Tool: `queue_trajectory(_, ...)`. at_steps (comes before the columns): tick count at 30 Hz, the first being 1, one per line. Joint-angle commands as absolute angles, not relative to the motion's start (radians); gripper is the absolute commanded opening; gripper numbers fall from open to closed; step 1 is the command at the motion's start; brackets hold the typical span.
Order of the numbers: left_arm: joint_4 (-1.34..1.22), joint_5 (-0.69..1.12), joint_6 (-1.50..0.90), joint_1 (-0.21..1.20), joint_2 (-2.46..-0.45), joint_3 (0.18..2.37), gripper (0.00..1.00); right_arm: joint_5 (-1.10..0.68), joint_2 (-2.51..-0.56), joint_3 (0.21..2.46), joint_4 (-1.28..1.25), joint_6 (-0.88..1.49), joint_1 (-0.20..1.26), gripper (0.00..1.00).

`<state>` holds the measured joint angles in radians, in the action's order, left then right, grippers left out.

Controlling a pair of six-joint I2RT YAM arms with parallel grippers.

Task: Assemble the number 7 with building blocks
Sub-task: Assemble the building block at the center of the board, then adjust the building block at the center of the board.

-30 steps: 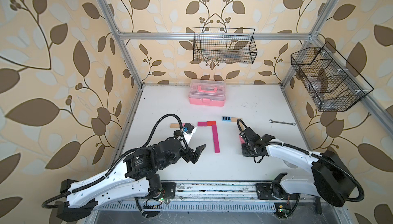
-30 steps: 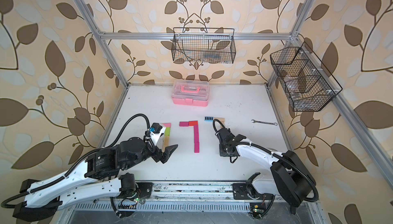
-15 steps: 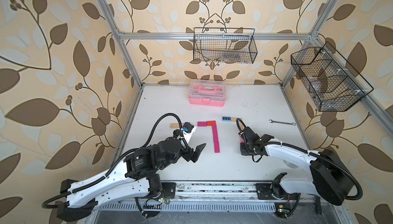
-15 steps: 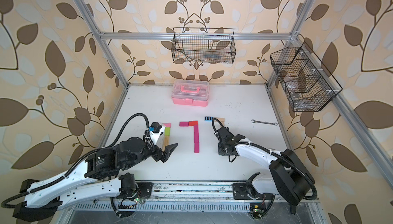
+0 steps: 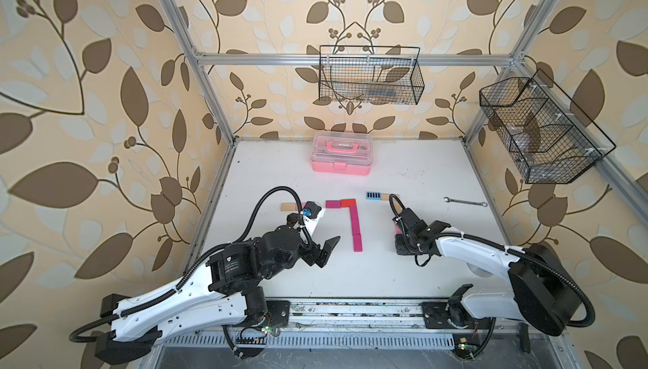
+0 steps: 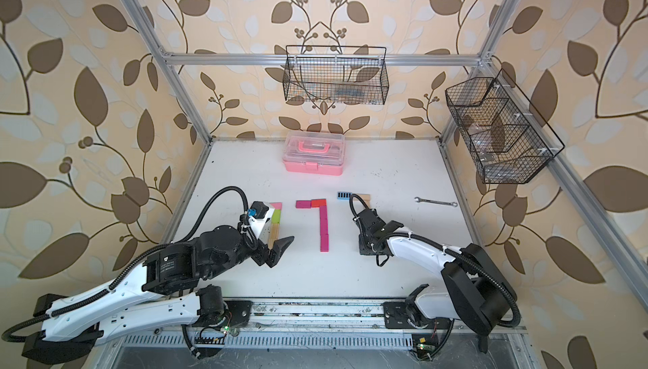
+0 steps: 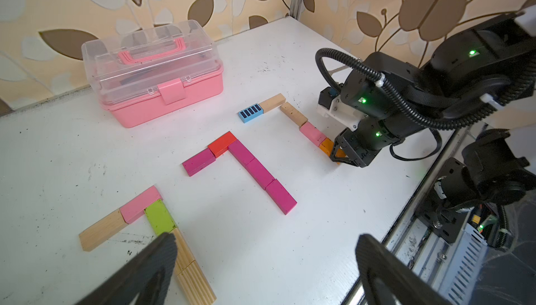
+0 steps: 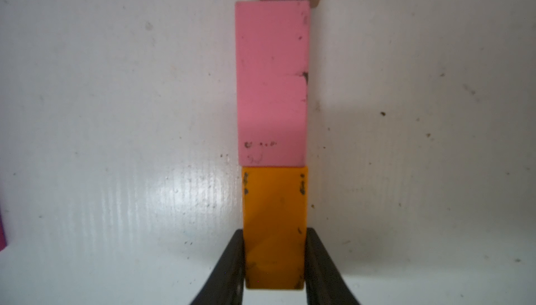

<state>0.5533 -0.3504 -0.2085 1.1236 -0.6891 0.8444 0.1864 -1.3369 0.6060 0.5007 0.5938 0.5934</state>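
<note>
Building blocks form two sevens; right jaws grip the third's last orange block, apparently placed; left jaws gape.

Bare table is noted in the front strip between the two arms. Narrow lanes are open on either side of the magenta seven. The lane toward the left seven is half taken by the left gripper, jaws spread wide. The lane toward the right column is closed at its foot by the right gripper, clamped on the orange block. Rear centre is blocked by the pink case. A wrench is noted rear right.
</note>
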Motion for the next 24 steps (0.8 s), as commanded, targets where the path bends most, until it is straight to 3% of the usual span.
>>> queue_trajectory(1, 0.533, -0.379, -0.198, 1.113, -0.686, 0.844, 0.99, 0.175, -1.36, 0.61, 0.518, 0.58, 0.589, 0.35)
queue_trajectory(8, 0.531, -0.375, -0.197, 1.112, -0.687, 0.847, 0.99, 0.217, -1.247, 0.607, 0.625, 0.631, 0.613, 0.61)
queue_trajectory(11, 0.532, -0.37, -0.196, 1.112, -0.693, 0.851, 0.99, 0.22, -1.152, 0.573, 0.667, 0.704, 0.646, 0.62)
queue_trajectory(14, 0.53, -0.367, -0.196, 1.112, -0.693, 0.848, 0.99, 0.221, -1.083, 0.532, 0.7, 0.772, 0.671, 0.53)
queue_trajectory(19, 0.518, -0.359, -0.195, 1.112, -0.68, 0.839, 0.99, 0.2, -1.029, 0.477, 0.665, 0.816, 0.678, 0.24)
queue_trajectory(24, 0.519, -0.358, -0.196, 1.112, -0.678, 0.839, 0.99, 0.195, -1.069, 0.474, 0.616, 0.821, 0.688, 0.13)
